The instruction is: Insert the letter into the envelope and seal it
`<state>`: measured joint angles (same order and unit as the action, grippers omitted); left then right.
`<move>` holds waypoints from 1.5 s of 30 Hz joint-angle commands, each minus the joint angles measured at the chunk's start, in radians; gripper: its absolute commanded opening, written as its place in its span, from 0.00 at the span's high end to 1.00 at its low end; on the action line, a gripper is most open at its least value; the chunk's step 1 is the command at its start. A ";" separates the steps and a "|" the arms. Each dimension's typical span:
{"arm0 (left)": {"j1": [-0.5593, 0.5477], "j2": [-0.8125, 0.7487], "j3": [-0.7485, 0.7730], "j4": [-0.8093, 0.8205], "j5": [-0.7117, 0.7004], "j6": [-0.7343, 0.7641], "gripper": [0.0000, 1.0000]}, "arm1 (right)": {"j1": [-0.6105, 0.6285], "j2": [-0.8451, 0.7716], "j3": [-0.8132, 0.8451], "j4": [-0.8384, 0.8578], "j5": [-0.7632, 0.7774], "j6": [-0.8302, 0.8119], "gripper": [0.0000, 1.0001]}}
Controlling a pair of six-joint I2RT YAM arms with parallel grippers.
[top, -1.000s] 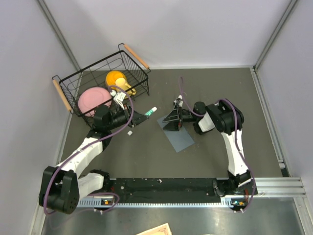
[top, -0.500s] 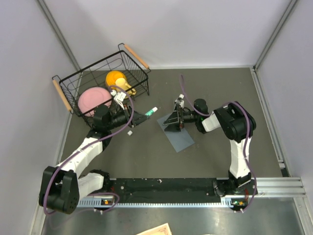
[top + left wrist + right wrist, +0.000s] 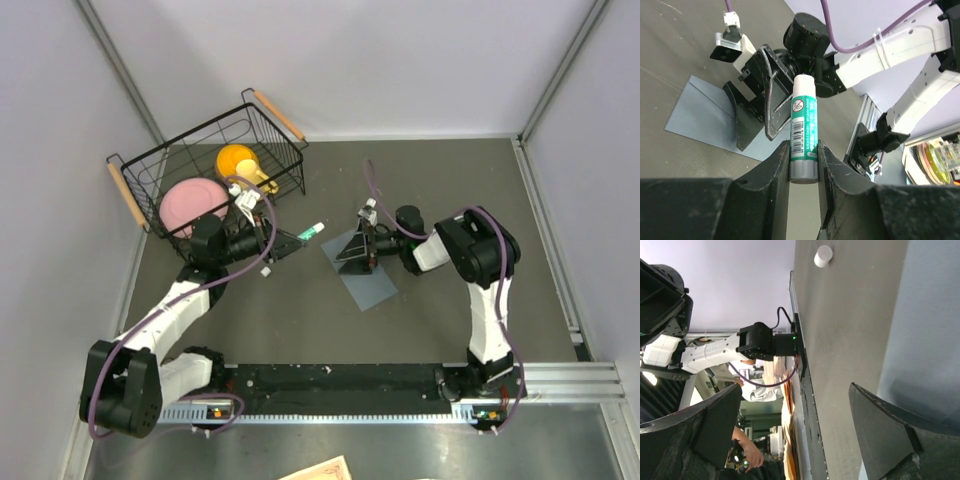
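Top external view is showing the envelope [image 3: 375, 288] lying flat on the grey table [image 3: 300, 320] between the two arms, its long axis running diagonally from near right to far left. The right gripper [image 3: 352, 250] is hanging low over that far left end, jaws standing wide apart and holding nothing; whether its fingertips are touching the paper I cannot tell. The left gripper [image 3: 292, 240] is clamping the grey base of a white-and-green glue stick [image 3: 312, 231], white end pointing toward the right gripper. Farther back, a wire basket [image 3: 180, 150] is holding a pink plate [image 3: 190, 200]
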<state>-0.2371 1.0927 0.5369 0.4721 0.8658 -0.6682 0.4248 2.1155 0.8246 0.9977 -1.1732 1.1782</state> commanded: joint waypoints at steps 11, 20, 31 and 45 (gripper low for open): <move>-0.019 -0.221 0.241 -0.705 0.227 1.168 1.00 | -0.066 -0.779 0.295 -1.634 0.273 -1.548 0.08; -0.293 -0.324 0.253 -0.917 -0.092 1.955 1.00 | 0.052 -0.769 0.586 -1.944 0.247 -1.626 0.06; -0.467 -0.359 0.229 -0.899 -0.211 2.306 1.00 | 0.216 -0.572 0.688 -1.970 -0.002 -1.422 0.09; -0.513 -0.327 0.255 -0.902 -0.208 2.336 1.00 | 0.315 -0.453 0.777 -1.929 -0.028 -1.367 0.24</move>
<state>-0.7433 0.7582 0.7673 -0.4347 0.6525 1.6409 0.7113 1.6333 1.5417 -0.9619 -1.1580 -0.2104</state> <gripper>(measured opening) 0.292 0.816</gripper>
